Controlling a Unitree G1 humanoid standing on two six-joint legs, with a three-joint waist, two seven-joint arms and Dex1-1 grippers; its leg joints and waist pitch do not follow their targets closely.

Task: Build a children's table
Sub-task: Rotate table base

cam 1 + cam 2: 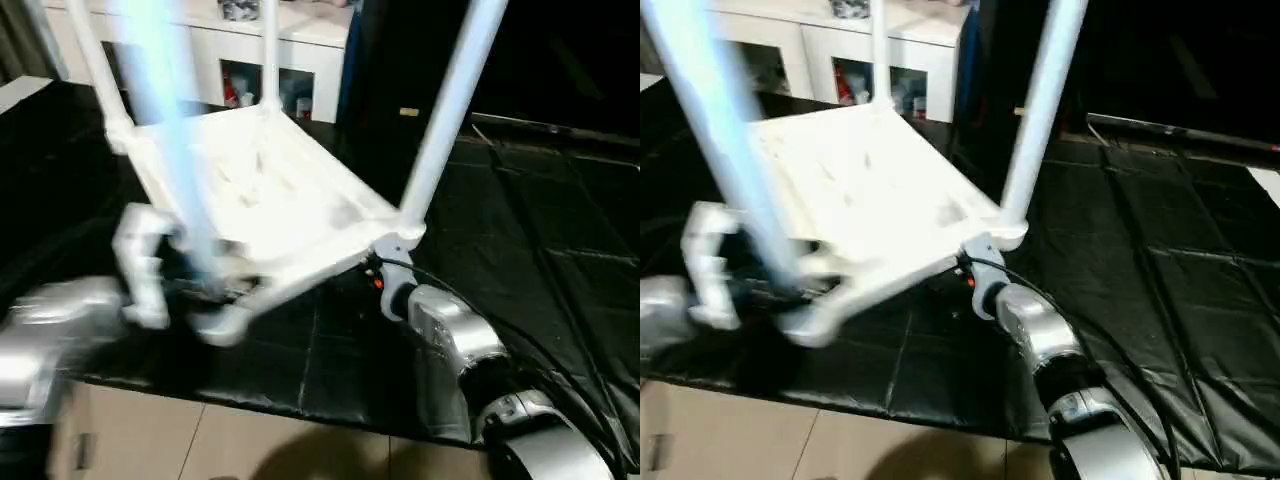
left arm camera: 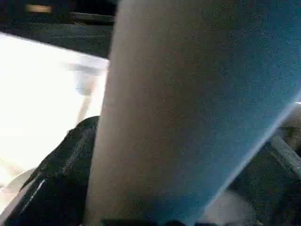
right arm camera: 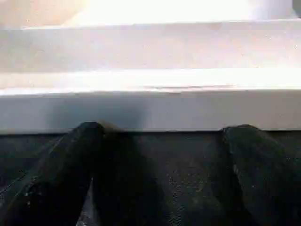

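The children's table lies upside down and tilted on the black mat, its ribbed white top (image 1: 270,190) facing up. White legs stand in its corner sockets: a blurred near-left leg (image 1: 175,130), a near-right leg (image 1: 450,110), and others at the back (image 1: 270,50). My left gripper (image 1: 205,290) sits at the base of the near-left leg (image 2: 188,108), open around it, with one black finger (image 2: 56,179) beside it. My right gripper (image 1: 385,280) is at the top's near-right corner, open, its fingers (image 3: 70,160) just short of the top's white edge (image 3: 150,108).
A white cabinet (image 1: 300,50) with glass doors stands behind the table. The black mat (image 1: 520,250) spreads far to the right. Its front edge meets pale floor tiles (image 1: 250,440) close to me. A black cable (image 1: 520,340) runs along my right forearm.
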